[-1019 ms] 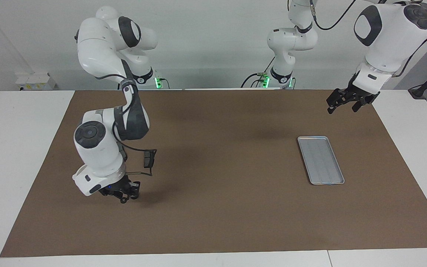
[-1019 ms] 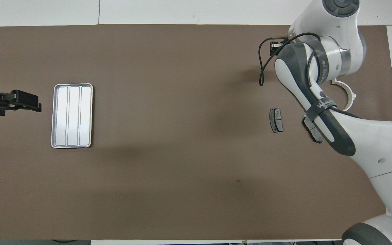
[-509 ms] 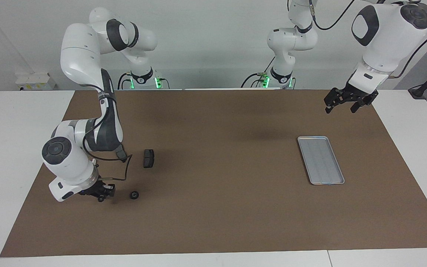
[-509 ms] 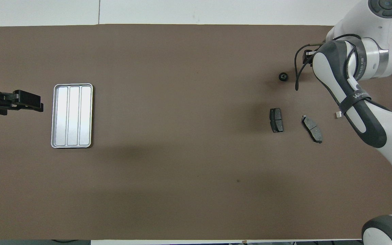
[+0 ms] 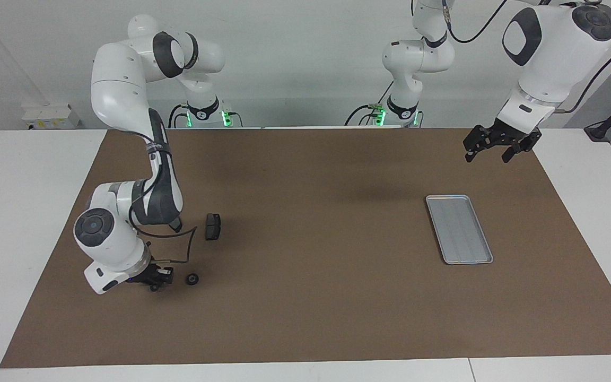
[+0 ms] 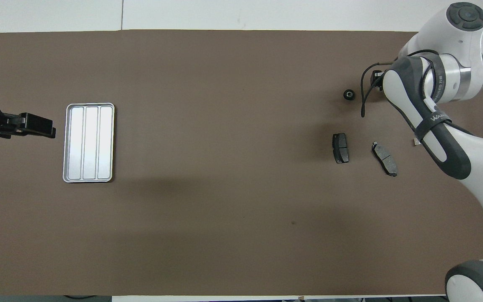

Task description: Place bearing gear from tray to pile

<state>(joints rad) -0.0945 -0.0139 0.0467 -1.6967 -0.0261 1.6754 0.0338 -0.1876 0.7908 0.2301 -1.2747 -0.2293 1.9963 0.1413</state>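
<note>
Bearing gear (image 5: 192,279) on mat beside clenched right fingers (image 5: 155,287), left fingers (image 5: 488,151) spread, aloft near tray (image 5: 459,229)

Silver-grey ridged tray (image 6: 89,142), black gear (image 6: 349,95) — dark grey pads (image 6: 341,147), brown mat (image 6: 208,201)

One tray (image 6: 88,143), two brake pads (image 6: 340,147), one bearing gear (image 6: 349,95), two robot arms (image 6: 434,126)
</note>
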